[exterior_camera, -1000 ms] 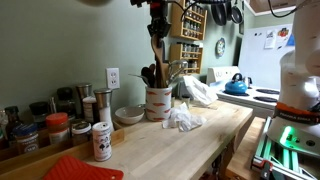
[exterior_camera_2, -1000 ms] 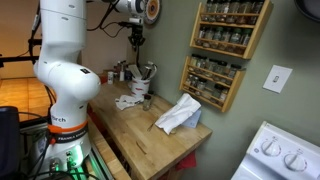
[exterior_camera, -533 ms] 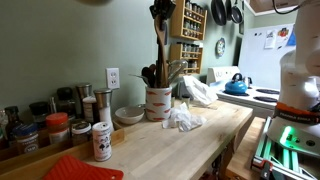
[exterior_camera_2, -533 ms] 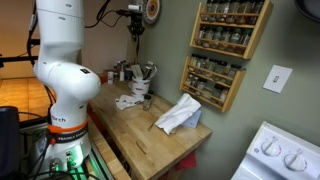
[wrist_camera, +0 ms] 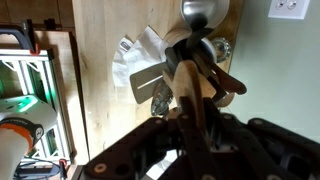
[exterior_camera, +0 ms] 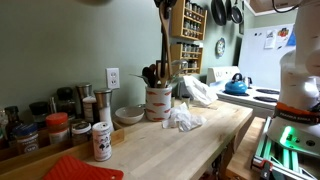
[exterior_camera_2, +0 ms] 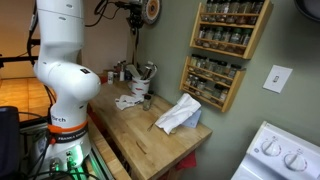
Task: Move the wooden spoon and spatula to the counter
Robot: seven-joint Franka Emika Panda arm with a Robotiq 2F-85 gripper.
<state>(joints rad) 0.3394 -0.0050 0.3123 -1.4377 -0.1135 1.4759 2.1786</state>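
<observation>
My gripper (exterior_camera: 163,6) is high above the cream crock (exterior_camera: 158,102), shut on the handle of the wooden spoon (exterior_camera: 163,45), which hangs straight down with its lower end still among the crock's other utensils. Both also show in an exterior view, the gripper (exterior_camera_2: 133,12) above the spoon (exterior_camera_2: 136,42). In the wrist view the pale handle (wrist_camera: 189,92) runs between my fingers (wrist_camera: 195,125) toward the crock (wrist_camera: 200,45). Dark utensil heads (exterior_camera: 150,72) stand in the crock; I cannot tell which is the spatula. The butcher-block counter (exterior_camera: 205,140) lies below.
A crumpled white cloth (exterior_camera: 183,118) lies beside the crock and a white bag (exterior_camera_2: 180,115) further along. A bowl (exterior_camera: 129,114), spice jars (exterior_camera: 60,126) and a red mat (exterior_camera: 80,168) sit on the counter. A spice rack (exterior_camera_2: 228,45) hangs on the wall; the stove (exterior_camera_2: 285,155) adjoins the counter.
My gripper has risen steadily with the wooden spoon, drawing it up out of the crock. Nothing else has moved.
</observation>
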